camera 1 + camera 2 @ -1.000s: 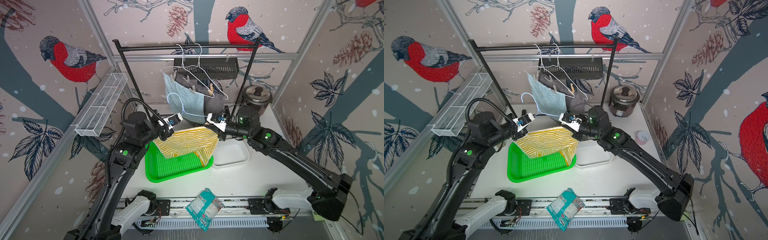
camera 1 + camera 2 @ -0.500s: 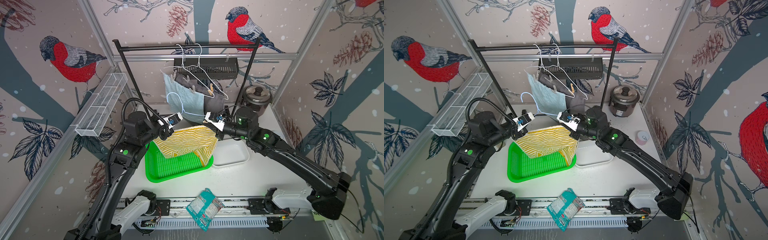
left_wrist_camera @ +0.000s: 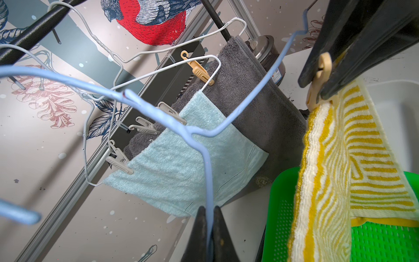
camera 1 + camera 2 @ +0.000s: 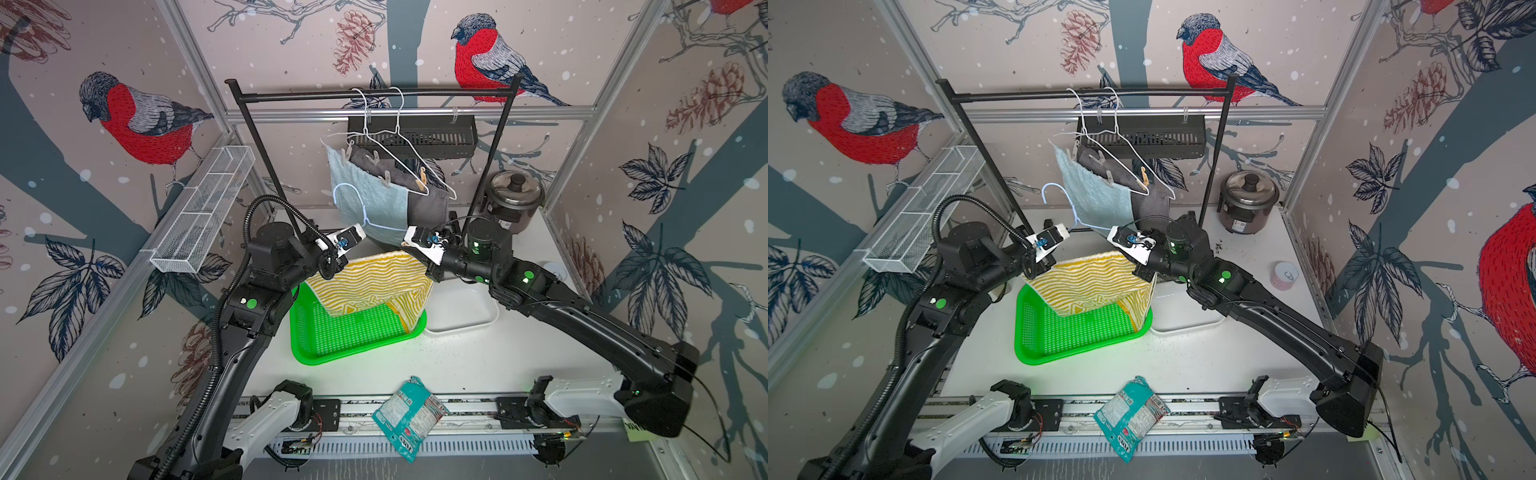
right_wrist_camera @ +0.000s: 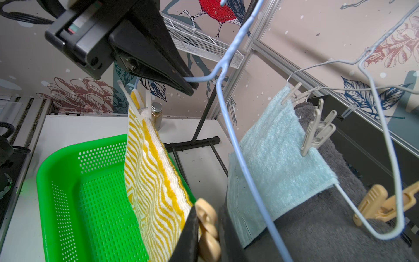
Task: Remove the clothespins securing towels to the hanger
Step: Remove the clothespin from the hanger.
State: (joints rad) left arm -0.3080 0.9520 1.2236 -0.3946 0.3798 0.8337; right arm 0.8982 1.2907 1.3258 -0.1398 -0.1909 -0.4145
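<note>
Right gripper [image 5: 207, 214] is pinched on the tan clothespin [image 5: 205, 219] at the striped towel [image 5: 154, 179] corner, pin half buried between its fingers [image 5: 188, 238], while the left gripper [image 3: 209, 211] opposite is clamped on the blue hanger [image 3: 136, 99] wire, towel drooping between them.

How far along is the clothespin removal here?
Done: the blue hanger is off the rail, held by the shut left tool. In hand: the right tool is shut on the tan pin on the striped towel, above the green basket; a whitish pin clips its other corner. Left: three grey pins and a darker tan pin fasten the light blue towel and the grey towel.
</note>
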